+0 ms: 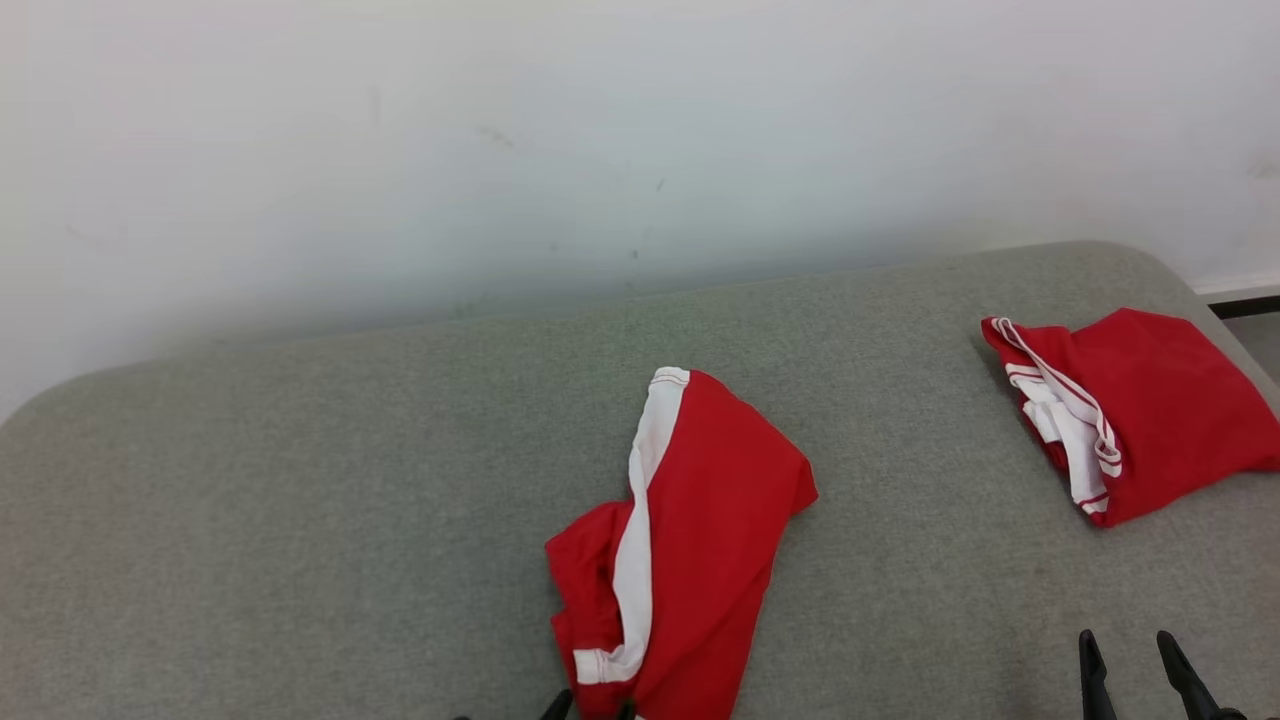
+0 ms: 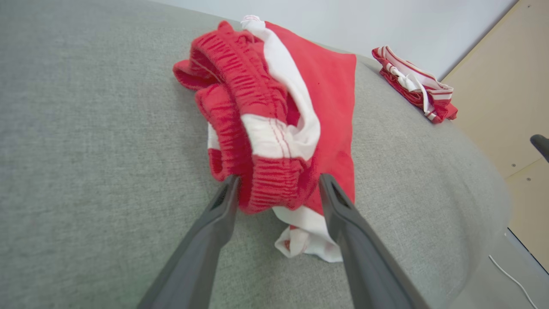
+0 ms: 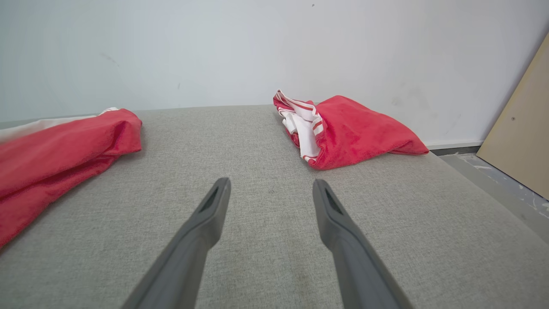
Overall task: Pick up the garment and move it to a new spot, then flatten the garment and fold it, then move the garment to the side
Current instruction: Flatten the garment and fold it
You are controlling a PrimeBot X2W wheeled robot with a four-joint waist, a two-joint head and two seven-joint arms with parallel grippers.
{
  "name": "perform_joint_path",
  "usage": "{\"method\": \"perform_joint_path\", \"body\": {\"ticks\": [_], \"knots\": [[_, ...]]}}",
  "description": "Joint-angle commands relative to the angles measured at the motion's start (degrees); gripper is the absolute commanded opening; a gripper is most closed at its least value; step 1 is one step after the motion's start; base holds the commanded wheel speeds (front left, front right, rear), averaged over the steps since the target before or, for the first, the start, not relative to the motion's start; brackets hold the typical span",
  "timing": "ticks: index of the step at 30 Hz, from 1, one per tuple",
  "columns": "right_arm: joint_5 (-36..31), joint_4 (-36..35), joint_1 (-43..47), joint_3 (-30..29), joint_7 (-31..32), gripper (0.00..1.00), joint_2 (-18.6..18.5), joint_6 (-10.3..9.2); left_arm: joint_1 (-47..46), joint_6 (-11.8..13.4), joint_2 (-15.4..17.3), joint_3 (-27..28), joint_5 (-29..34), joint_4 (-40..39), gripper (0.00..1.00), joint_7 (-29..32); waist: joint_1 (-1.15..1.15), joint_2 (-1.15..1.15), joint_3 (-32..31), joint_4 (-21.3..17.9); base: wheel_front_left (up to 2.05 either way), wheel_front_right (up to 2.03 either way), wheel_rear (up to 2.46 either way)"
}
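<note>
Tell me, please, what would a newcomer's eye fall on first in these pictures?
First, the crumpled red shorts with a white side stripe, lying mid-front on the grey upholstered surface. In the left wrist view the left gripper stands open, its fingers either side of the ribbed waistband. A second, folded red-and-white garment lies at the far right, beyond the open right gripper.

The jaws are long, matte dark-grey fingers [image 3: 201, 231] — flat, tapering, each solid near its tip.
</note>
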Motion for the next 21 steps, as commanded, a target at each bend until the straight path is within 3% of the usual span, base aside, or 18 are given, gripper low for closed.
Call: {"method": "perform_joint_path", "body": {"ticks": [1, 11, 21], "knots": [[-0.2, -0.1, 0.8, -0.3, -0.1, 1.0, -0.2, -0.15, 1.0, 0.1, 0.5, 0.8, -0.7, -0.8, 1.0, -0.1, 0.0, 0.0, -0.5, 0.6, 0.0, 0.0, 0.0], [-0.1, -0.3, 1.6, -0.5, -0.1, 1.0, -0.2, -0.15, 5.0, -0.2, 2.1, 5.5, 0.3, -7.2, 1.0, -0.1, 0.0, 0.0, -1.5, 2.9, 0.0, 0.0, 0.0], [0.1, -0.5, 0.7, 0.6, -0.1, 1.0, -0.2, -0.15, 2.7, -0.9, 1.8, 4.0, 1.2, -7.1, 1.0, 1.8, 0.0, 0.0, -1.0, 1.9, 0.0, 0.0, 0.0]]}}
